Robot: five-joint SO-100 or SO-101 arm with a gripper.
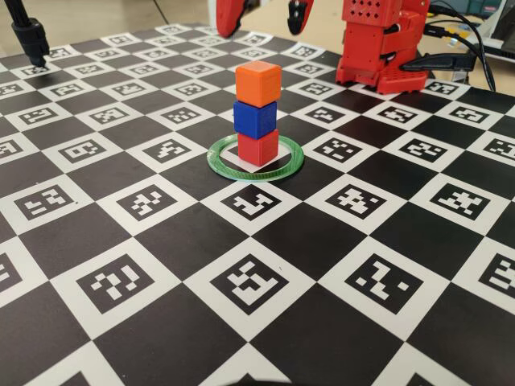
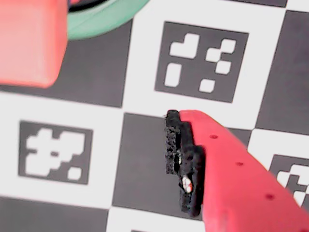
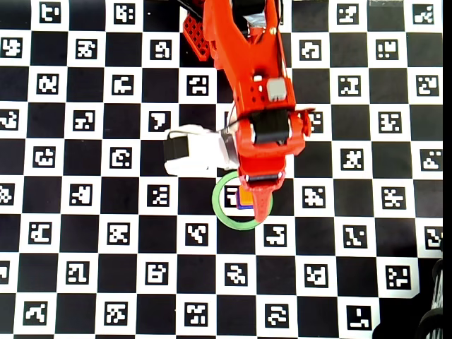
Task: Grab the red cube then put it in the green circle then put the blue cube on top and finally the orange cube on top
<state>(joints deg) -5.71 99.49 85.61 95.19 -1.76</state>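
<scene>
Cubes stand finished in a three-high stack near the middle of the checkered surface (image 1: 161,241) in the fixed view. Largest first: the red arm (image 3: 247,78) reaches in from twelve o'clock in the overhead view, its end effector (image 1: 264,16) raised above the stack with its fingers spread apart and holding nothing. Next, the green circle (image 1: 221,165) lies flat around the stack's base. Inside it sits the red cube (image 1: 257,147), the blue cube (image 1: 255,117) on that, the orange cube (image 1: 258,83) on top. Judging by this, nothing remains except pulling the arm clear.
</scene>
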